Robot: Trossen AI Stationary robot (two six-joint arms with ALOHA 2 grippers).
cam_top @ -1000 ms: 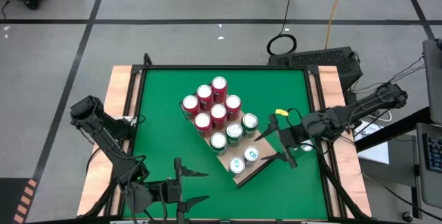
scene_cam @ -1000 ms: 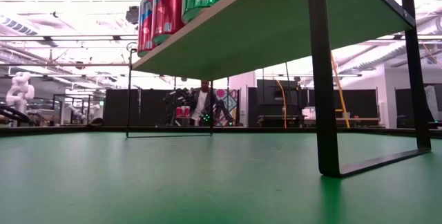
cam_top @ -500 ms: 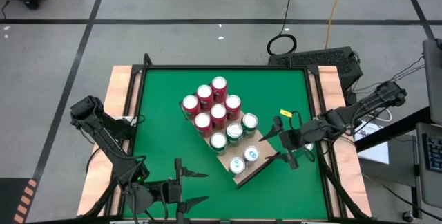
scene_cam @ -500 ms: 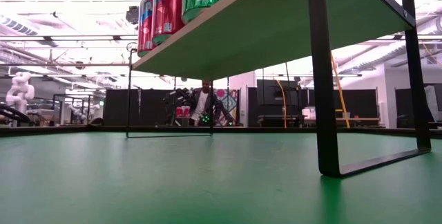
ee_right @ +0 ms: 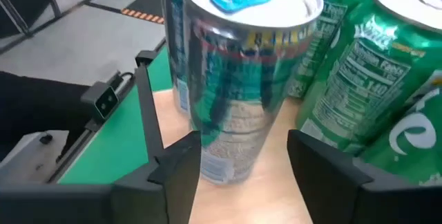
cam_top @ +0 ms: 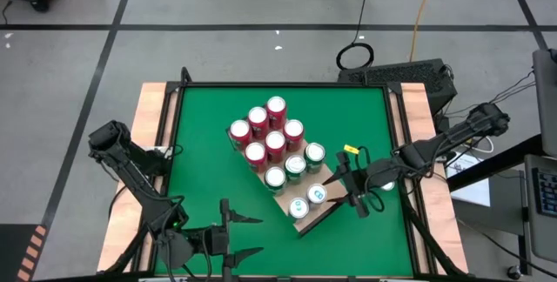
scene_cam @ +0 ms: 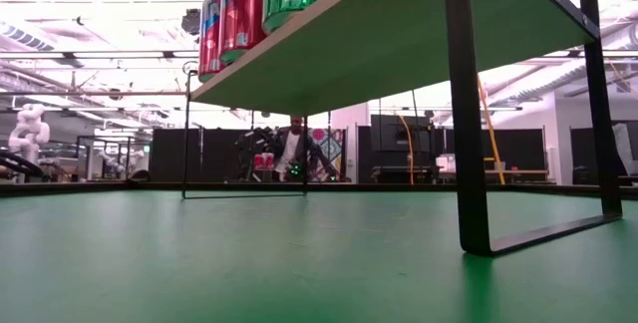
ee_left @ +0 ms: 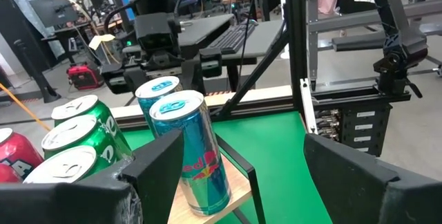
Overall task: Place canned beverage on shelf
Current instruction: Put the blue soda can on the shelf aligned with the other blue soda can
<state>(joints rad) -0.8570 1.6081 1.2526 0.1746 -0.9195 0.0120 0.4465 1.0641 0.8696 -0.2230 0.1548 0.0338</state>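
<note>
Wood-grain shelf on thin dark legs, mid-frame on green table in high view, set diagonally.
Six red cans clustered at shelf's upper-left end; three green cans next, toward centre.
Two blue-and-silver cans at lower-right end, upright, just beside each other.
Right gripper right of centre, beside shelf's right edge; fingers parted, straddling nearer blue can in wrist view, gaps visible both sides, nothing gripped.
Left gripper at bottom of frame, left of centre, well apart from shelf; fingers wide apart, empty.
Person far back in room, low view.
</note>
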